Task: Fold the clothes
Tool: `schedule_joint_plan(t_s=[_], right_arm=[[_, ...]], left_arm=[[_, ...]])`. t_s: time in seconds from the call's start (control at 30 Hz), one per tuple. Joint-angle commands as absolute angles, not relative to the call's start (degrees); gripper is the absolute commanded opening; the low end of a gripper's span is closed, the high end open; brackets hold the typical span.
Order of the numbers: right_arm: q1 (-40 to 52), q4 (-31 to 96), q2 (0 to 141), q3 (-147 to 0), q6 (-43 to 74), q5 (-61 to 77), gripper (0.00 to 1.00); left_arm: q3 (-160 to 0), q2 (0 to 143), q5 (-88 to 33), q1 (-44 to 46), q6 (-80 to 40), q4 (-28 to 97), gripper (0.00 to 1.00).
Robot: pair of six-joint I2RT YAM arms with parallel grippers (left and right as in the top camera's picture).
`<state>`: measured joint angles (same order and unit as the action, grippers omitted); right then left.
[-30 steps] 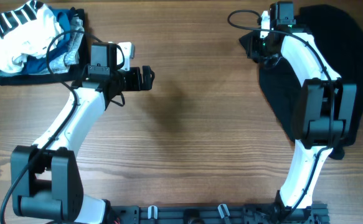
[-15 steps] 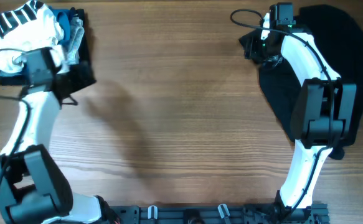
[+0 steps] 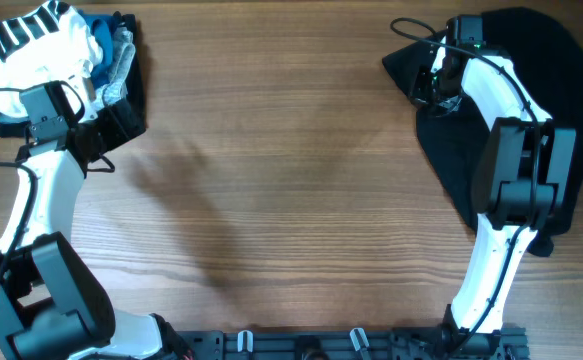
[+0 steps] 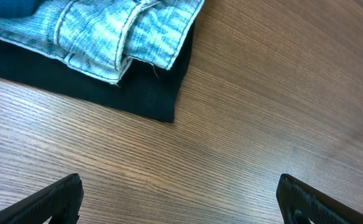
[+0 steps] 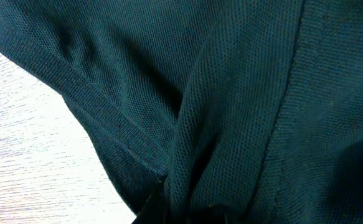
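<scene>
Clamping a bunched fold of the black shirt point(image 5: 243, 93), my right gripper point(image 5: 169, 214) is closed; my left gripper point(image 4: 180, 199) gapes empty. Limp, light knit, I judge: best taken at the hem beside my right jaws.

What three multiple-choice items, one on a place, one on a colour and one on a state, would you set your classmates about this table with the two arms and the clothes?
1. Seen from overhead, where does the black garment lie?
A. far left corner
B. far right part of the table
C. middle of the near edge

2. In the left wrist view, what colour is the denim lying on the dark cloth?
A. red
B. light blue
C. yellow

3. How does the left gripper stand?
A. open, nothing between its fingers
B. shut on the denim
C. shut on a cup

Answers:
1 B, it fills the far right of the overhead view.
2 B, the weave is pale blue with stitched seams.
3 A, the fingers stand wide apart with only table between them.
</scene>
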<state>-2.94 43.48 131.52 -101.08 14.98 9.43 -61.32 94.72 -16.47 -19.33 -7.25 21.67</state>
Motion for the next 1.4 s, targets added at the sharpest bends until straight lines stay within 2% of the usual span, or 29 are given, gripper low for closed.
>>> schedule_joint_plan(t_s=[0.0,0.2,0.67,0.93,1.17,1.37], right_arm=[[-2.66,43.7,133.19,-101.89,15.11,10.39,0.04],[-0.8,43.79,133.19,-101.95,10.46,8.32,0.05],[12.36,49.98,133.16,-111.24,6.07,4.25,0.04],[23.7,52.93,133.05,-114.56,4.27,2.52,0.05],[35.16,56.42,132.03,-114.58,-4.64,-4.14,0.04],[43.18,57.8,128.7,-114.72,-6.04,-4.08,0.05]], left_arm=[[-62.26,95.04,-17.58,-18.85,-8.01,21.71,1.0],[-62.28,95.04,-17.58,-18.85,-8.01,21.71,1.0],[-62.26,95.04,-17.61,-18.83,-8.23,22.06,1.0],[-62.26,95.04,-17.58,-18.85,-8.21,23.83,1.0],[-62.26,95.04,-17.58,-18.83,-8.21,23.86,1.0],[-62.26,95.04,-17.61,-18.83,-8.23,23.88,1.0]])
